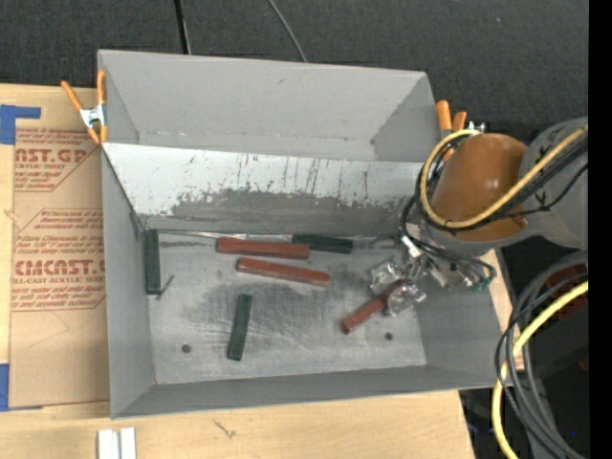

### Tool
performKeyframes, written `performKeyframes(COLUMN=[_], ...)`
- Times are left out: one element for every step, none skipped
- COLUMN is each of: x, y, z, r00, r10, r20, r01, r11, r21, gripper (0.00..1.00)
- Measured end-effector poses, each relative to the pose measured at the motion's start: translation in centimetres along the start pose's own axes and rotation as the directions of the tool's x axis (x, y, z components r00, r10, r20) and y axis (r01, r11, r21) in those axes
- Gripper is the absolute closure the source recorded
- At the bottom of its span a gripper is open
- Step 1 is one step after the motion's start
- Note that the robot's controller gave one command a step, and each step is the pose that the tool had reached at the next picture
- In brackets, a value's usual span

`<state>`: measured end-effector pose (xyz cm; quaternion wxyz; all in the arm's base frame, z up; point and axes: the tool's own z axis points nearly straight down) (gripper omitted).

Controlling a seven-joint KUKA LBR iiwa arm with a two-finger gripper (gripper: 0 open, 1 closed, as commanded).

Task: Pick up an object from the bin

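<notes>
Claw (397, 291) above red stick (362, 316) on scuffed bin floor (287, 347).

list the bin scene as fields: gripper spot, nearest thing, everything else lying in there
gripper spot: gripper low at the right side of the bin, at the upper end of the short red stick
hold: cannot tell
middle: upper long red stick, lower long red stick
green: left green stick, front green stick, back green stick
</notes>
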<state>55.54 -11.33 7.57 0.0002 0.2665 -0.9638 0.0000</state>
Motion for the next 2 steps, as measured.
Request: performKeyframes(x=[0.0, 1.4], y=[0.0, -1.0], z=[0.0, -15.6], r00=[1.000, 1.000], r10=[0.000, 0.015], r20=[0.000, 0.004], r01=[0.000, -0.015], r11=[1.000, 1.000], r21=[0.000, 0.002], gripper=[1.00, 1.00])
